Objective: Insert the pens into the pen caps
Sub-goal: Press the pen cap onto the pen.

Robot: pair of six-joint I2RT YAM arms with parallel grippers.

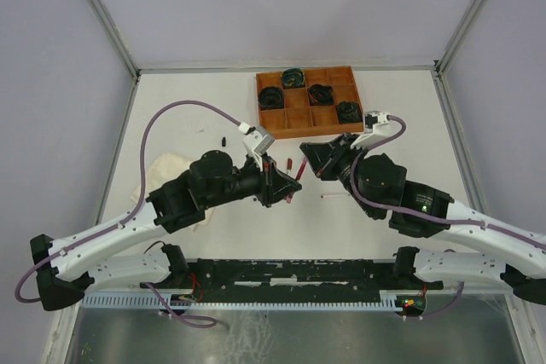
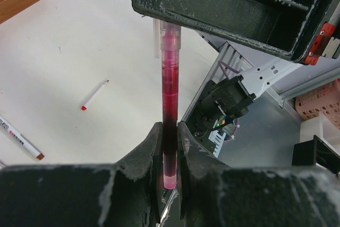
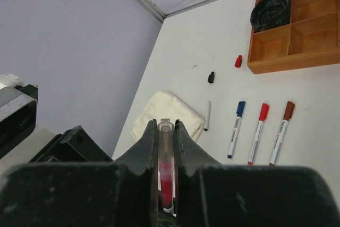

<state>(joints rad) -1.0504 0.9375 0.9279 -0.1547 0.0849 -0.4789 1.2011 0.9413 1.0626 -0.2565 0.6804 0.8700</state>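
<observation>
My left end effector (image 2: 170,134) is clamped on the lower barrel of a red pen (image 2: 169,86), which runs straight out from between the fingers, off the bench (image 2: 79,41). The pen's far end sits inside a clear cap (image 3: 165,155), and my right end effector (image 3: 165,131) is closed tight on that cap. The two meet over the middle of the bench, just in front of the wooden tray (image 1: 296,118). Near the cream cloth (image 3: 169,114) lie a blue-capped pen (image 3: 235,129), a red-capped pen (image 3: 258,126) and a brown-capped pen (image 3: 281,132). A loose black cap (image 3: 211,77) and a red cap (image 3: 238,61) lie nearer the tray.
</observation>
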